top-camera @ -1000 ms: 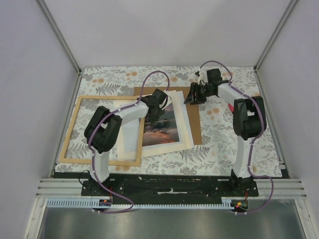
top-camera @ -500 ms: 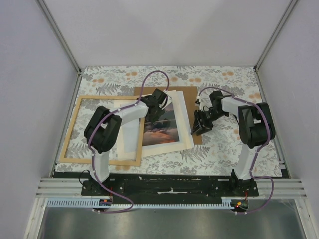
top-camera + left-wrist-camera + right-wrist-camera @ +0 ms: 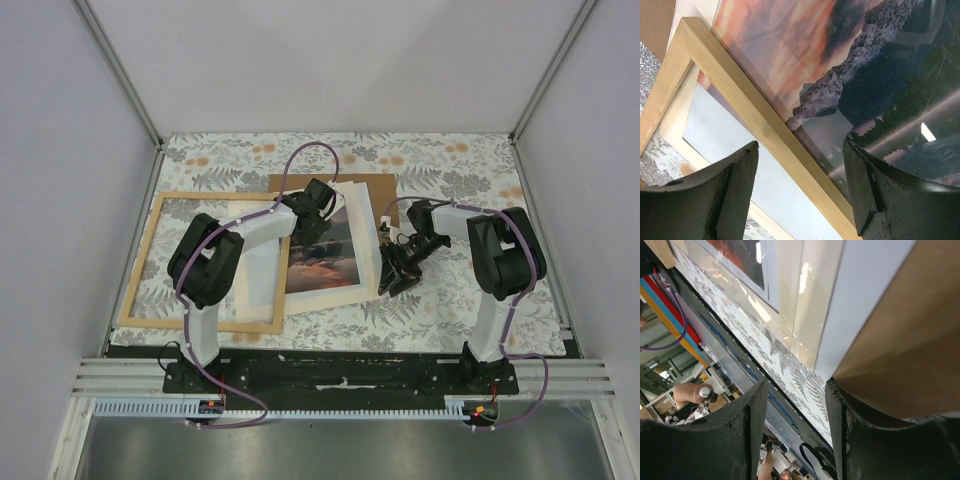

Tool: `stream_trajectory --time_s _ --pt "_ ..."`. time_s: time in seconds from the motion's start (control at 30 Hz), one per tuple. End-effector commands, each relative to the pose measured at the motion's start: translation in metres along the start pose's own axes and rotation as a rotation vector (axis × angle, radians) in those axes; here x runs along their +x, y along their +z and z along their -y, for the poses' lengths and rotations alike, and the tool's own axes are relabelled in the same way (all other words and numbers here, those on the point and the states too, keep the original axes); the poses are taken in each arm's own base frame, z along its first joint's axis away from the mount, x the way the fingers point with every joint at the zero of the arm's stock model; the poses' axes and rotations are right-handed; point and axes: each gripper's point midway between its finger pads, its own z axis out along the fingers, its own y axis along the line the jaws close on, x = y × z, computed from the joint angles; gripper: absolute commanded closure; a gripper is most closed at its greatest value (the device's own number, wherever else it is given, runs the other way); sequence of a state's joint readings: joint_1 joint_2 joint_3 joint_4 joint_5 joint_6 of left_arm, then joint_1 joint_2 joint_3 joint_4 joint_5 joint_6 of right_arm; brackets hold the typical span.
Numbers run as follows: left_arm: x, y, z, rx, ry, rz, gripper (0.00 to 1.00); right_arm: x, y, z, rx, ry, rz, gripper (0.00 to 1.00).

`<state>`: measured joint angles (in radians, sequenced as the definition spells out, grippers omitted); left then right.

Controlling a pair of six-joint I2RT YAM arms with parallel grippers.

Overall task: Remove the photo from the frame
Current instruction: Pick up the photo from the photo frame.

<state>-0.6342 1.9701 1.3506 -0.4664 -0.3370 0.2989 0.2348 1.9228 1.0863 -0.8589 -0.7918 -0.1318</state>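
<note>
Beneath left end effector (image 3: 800,151), the photo (image 3: 790,45).

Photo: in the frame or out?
Out. The photo lies skewed across the right strip of the frame; only tablecloth and a white sheet edge show in its opening.

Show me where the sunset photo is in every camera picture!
Top view: the photo lies at the centre.
Left wrist: the photo fills the upper right, beside the frame.
Right wrist: the photo is a sliver at top left.
Shared landmark: the leafy tablecloth, in all three.
</note>
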Motion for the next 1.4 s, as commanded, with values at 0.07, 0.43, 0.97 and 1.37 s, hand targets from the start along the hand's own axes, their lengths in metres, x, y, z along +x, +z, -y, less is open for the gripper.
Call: stream_trajectory --time_s 0.07,0.43,0.97,1.37 --pt "-0.004 -0.009 -0.001 0.007 -0.048 0.025 0.25 0.01 0.006 0.013 0.104 -0.024 -0.032 0.42" --pt "-0.005 -0.006 -0.001 0.004 -0.048 0.02 0.25 -0.001 0.009 0.004 0.035 -0.019 0.034 0.39" --pt "-0.005 -0.002 0.001 0.007 -0.042 0.008 0.25 -0.027 0.01 -0.006 -0.097 0.0 0.11 0.37" --pt "-0.003 -0.003 0.002 0.014 -0.042 0.01 0.25 -0.068 -0.011 -0.015 -0.098 -0.161 0.236 0.37"
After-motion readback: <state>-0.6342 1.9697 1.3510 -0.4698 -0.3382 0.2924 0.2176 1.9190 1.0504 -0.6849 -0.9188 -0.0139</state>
